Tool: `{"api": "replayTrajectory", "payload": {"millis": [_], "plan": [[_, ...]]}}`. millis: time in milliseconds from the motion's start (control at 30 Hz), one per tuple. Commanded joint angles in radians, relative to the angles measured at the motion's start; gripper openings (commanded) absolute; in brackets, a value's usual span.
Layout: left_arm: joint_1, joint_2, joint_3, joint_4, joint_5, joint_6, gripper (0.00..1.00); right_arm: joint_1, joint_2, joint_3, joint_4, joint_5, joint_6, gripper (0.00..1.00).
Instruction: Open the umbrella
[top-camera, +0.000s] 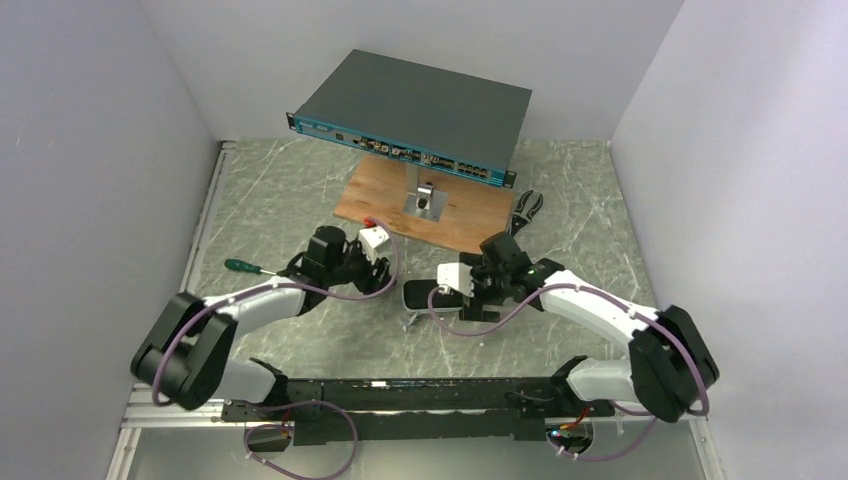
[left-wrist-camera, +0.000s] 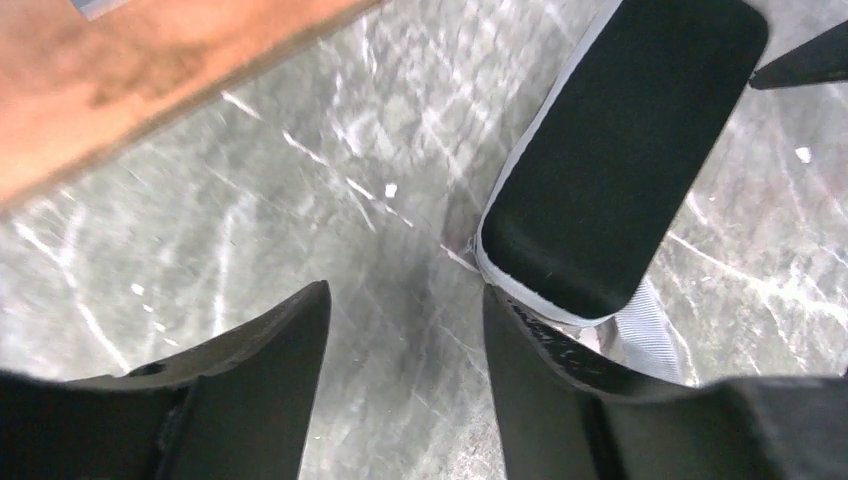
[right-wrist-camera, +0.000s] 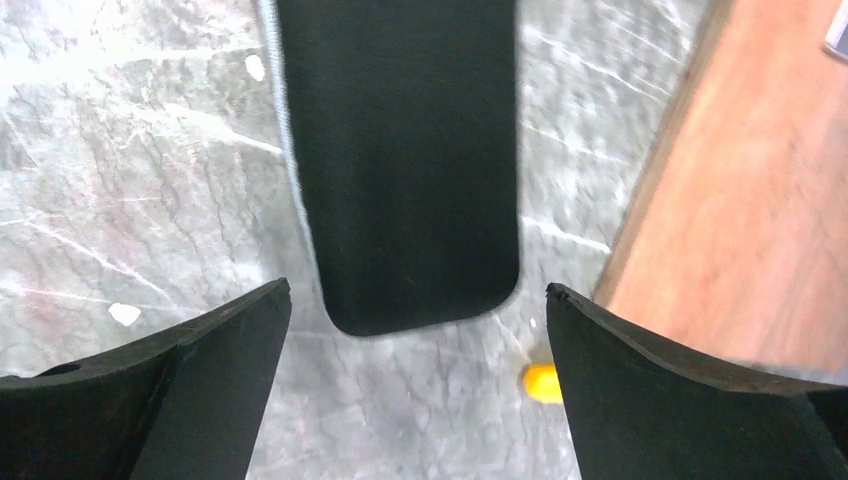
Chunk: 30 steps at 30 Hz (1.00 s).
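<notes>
The umbrella shows only as its dark oval capsule case (top-camera: 427, 297), lying flat on the marble table between my two grippers. Canopy, shaft and handle are out of view. In the left wrist view the case (left-wrist-camera: 620, 150) has a pale zip rim and a grey strap (left-wrist-camera: 652, 332) at its near end. My left gripper (left-wrist-camera: 405, 300) is open and empty, its right finger near the case's end. In the right wrist view the case (right-wrist-camera: 400, 160) lies just ahead of my right gripper (right-wrist-camera: 418, 290), which is open and empty. From above, the left gripper (top-camera: 386, 274) and the right gripper (top-camera: 466, 292) flank the case.
A grey-teal network switch (top-camera: 415, 110) stands on a post over a wooden board (top-camera: 470, 222) behind the grippers. A green-handled screwdriver (top-camera: 245, 267) lies at the left, black pliers (top-camera: 527, 210) at the right. A small yellow bit (right-wrist-camera: 540, 382) lies by the board's edge (right-wrist-camera: 750, 200).
</notes>
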Motion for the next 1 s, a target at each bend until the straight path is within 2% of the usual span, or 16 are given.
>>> {"api": "replayTrajectory", "payload": {"millis": [0, 67, 167, 233, 267, 300, 367, 467, 533, 567, 633, 800, 967], "plan": [[0.003, -0.144, 0.009, -0.075, 0.058, 0.138, 0.66, -0.019, -0.139, 0.084, -0.074, 0.039, 0.3, 1.0], [0.001, -0.15, 0.036, -0.096, 0.08, 0.184, 0.71, -0.02, -0.195, 0.112, -0.132, 0.067, 0.448, 1.0], [-0.018, -0.119, 0.106, -0.149, 0.079, 0.265, 0.74, -0.021, -0.235, 0.173, -0.272, 0.058, 0.639, 0.99], [-0.017, -0.094, 0.141, -0.172, 0.077, 0.291, 0.74, -0.042, -0.24, 0.226, -0.342, 0.001, 0.705, 0.92], [-0.018, -0.088, 0.144, -0.171, 0.083, 0.31, 0.73, -0.046, -0.251, 0.243, -0.331, 0.01, 0.785, 0.81], [-0.018, -0.084, 0.143, -0.175, 0.115, 0.351, 0.72, -0.046, -0.252, 0.265, -0.341, 0.003, 0.82, 0.63], [-0.028, -0.086, 0.134, -0.199, 0.212, 0.462, 0.69, -0.035, -0.26, 0.278, -0.335, -0.068, 0.86, 0.55], [-0.072, -0.06, 0.149, -0.205, 0.167, 0.516, 0.62, -0.024, -0.269, 0.229, -0.289, -0.063, 0.968, 0.44], [-0.08, -0.007, 0.184, -0.212, 0.131, 0.52, 0.51, -0.017, -0.28, 0.179, -0.221, -0.054, 1.046, 0.27], [-0.08, 0.019, 0.205, -0.211, 0.112, 0.513, 0.47, -0.014, -0.278, 0.158, -0.197, -0.093, 1.071, 0.22], [-0.08, 0.066, 0.248, -0.218, 0.096, 0.501, 0.43, -0.001, -0.247, 0.122, -0.159, -0.143, 1.144, 0.15], [-0.093, 0.127, 0.275, -0.181, 0.061, 0.476, 0.41, -0.012, -0.178, -0.012, -0.075, -0.225, 1.206, 0.0], [-0.127, 0.135, 0.253, -0.193, 0.062, 0.487, 0.41, -0.014, -0.106, -0.059, 0.002, -0.145, 1.244, 0.0]]}}
